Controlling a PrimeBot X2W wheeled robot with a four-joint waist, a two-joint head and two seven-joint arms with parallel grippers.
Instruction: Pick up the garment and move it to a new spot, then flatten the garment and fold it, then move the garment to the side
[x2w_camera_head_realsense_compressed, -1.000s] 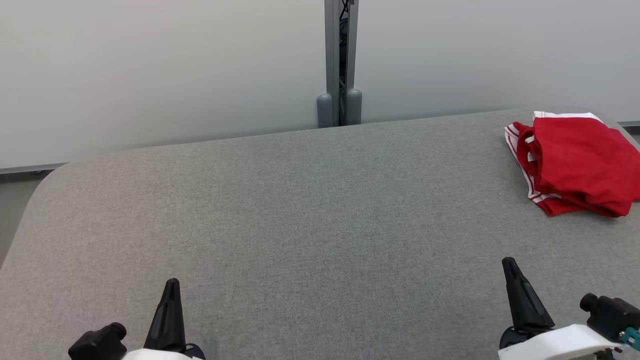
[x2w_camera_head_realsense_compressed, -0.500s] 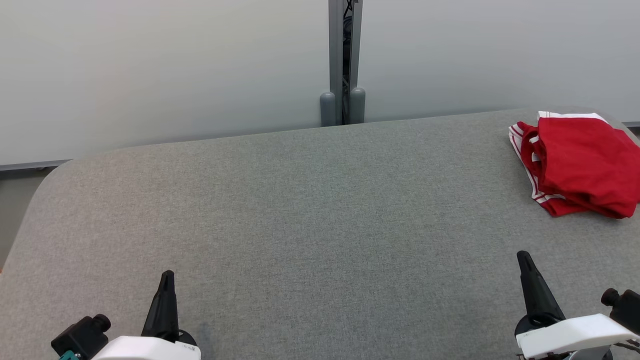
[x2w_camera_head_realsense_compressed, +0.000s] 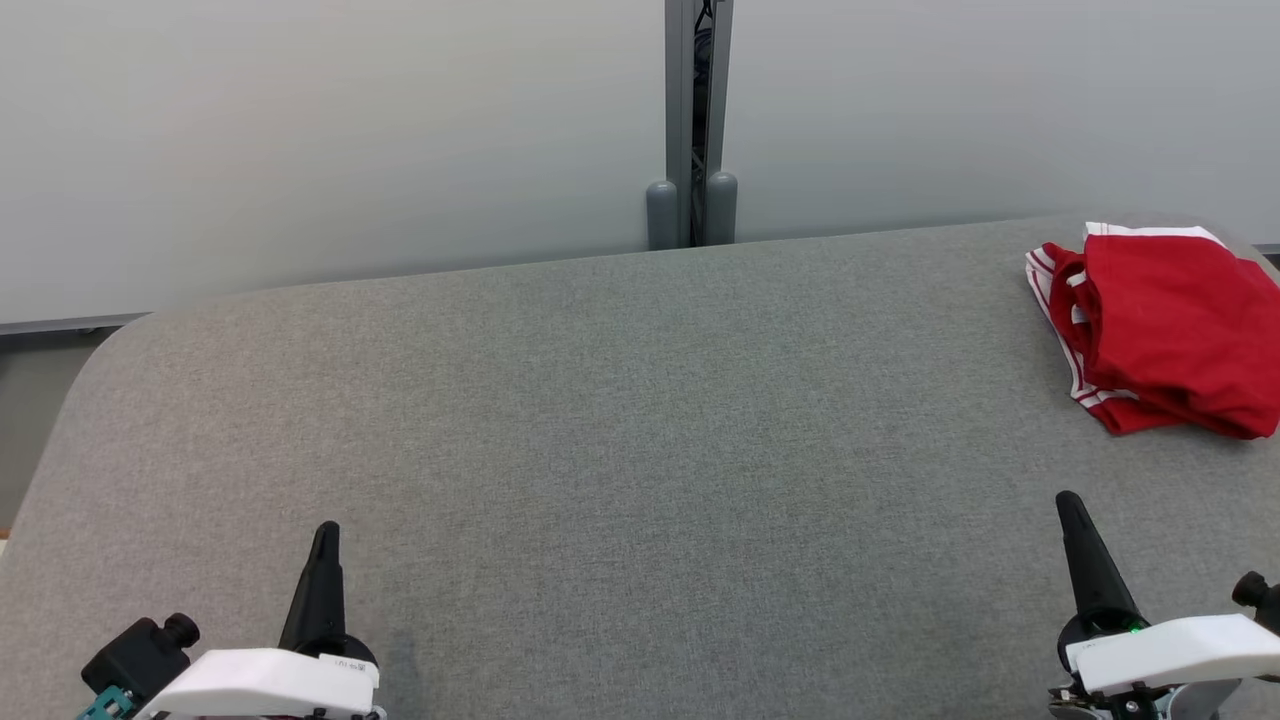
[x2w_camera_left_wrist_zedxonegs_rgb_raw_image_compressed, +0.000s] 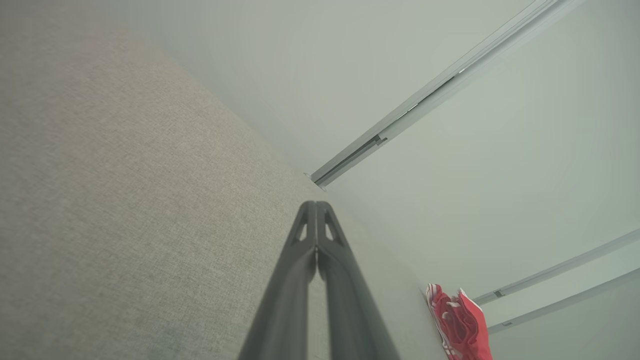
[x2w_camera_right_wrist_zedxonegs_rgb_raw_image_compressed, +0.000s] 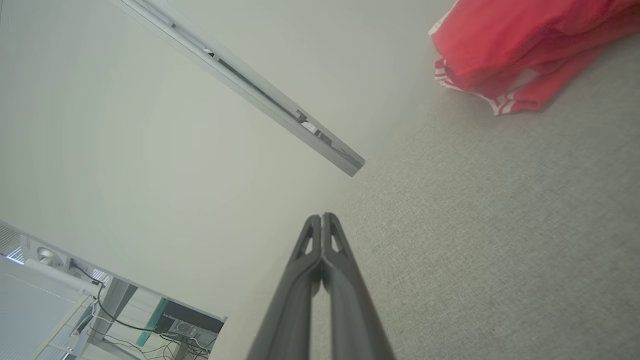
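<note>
Red bunched garment (x2w_camera_head_realsense_compressed: 1170, 330): far right, grey fabric surface (x2w_camera_head_realsense_compressed: 600, 450).
Left pincer (x2w_camera_head_realsense_compressed: 325, 532), right pincer (x2w_camera_head_realsense_compressed: 1068, 502): pressed together, empty.
My move: keep both shut, ease to rest.

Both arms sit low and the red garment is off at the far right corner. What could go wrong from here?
1. The garment lies bunched at the far right corner of the table; a sideways nudge from the right gripper could push it off.
2. Its layers overlap, so a pinch may catch only one and drag it open unevenly.
3. The left gripper, shut, sits far from it; reaching across may be a stretch.
</note>
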